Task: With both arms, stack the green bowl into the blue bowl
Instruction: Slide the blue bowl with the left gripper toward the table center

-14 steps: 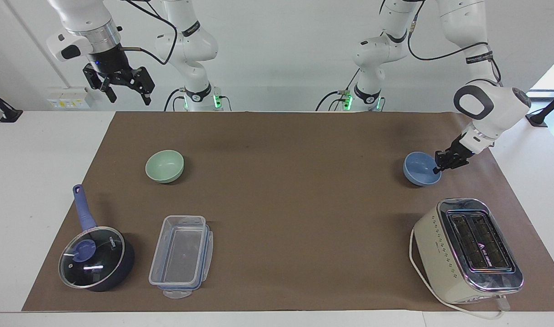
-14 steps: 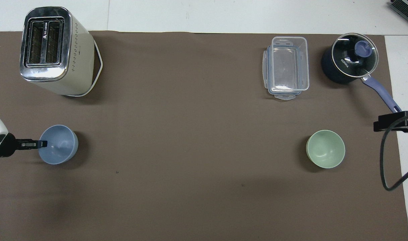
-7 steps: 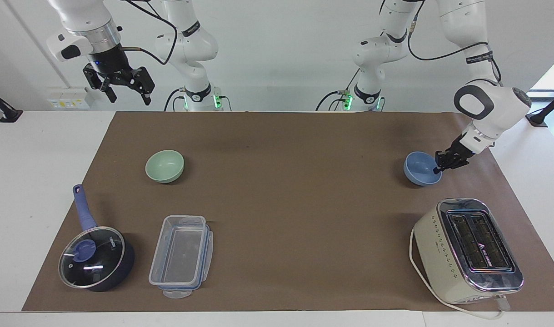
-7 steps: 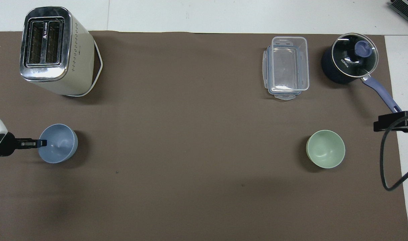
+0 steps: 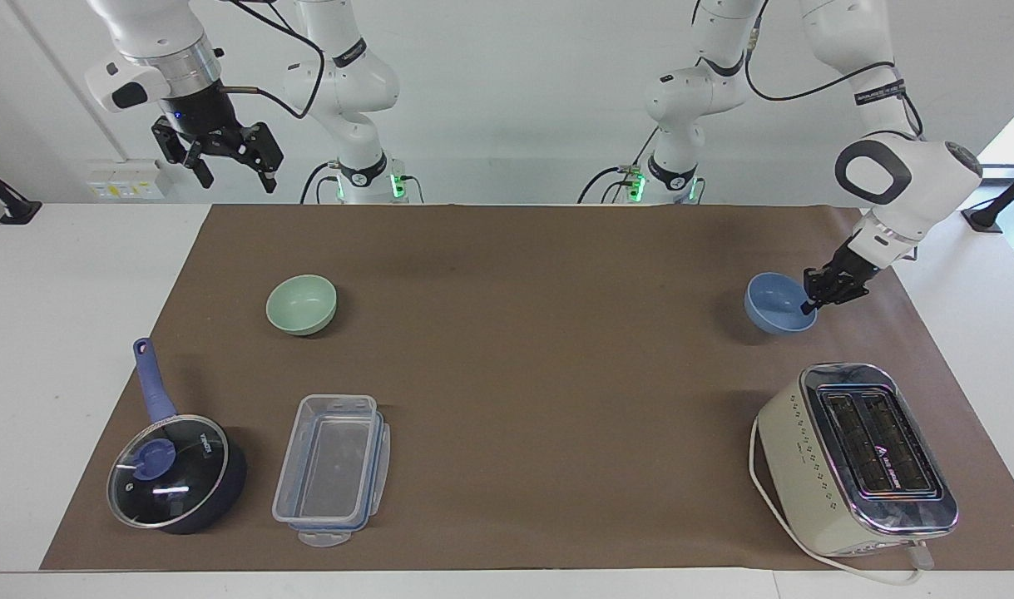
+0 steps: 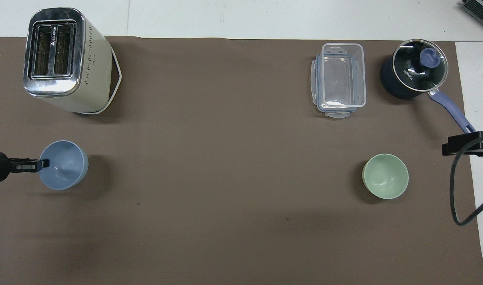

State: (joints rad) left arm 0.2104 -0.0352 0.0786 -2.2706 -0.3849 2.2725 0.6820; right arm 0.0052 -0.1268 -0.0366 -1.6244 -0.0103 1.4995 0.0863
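Note:
The blue bowl hangs a little above the brown mat at the left arm's end of the table, its shadow beneath it; it also shows in the overhead view. My left gripper is shut on the bowl's rim, on the side toward the table's end, and it shows in the overhead view too. The green bowl stands upright and alone on the mat toward the right arm's end. My right gripper is open and empty, raised high at the right arm's end, well apart from the green bowl.
A cream toaster stands farther from the robots than the blue bowl. A clear plastic container and a dark blue saucepan with a glass lid lie farther from the robots than the green bowl. The brown mat covers the table's middle.
My left gripper has lifted the blue bowl slightly off the mat and drawn it a little toward the left arm's end. The right arm has not moved.

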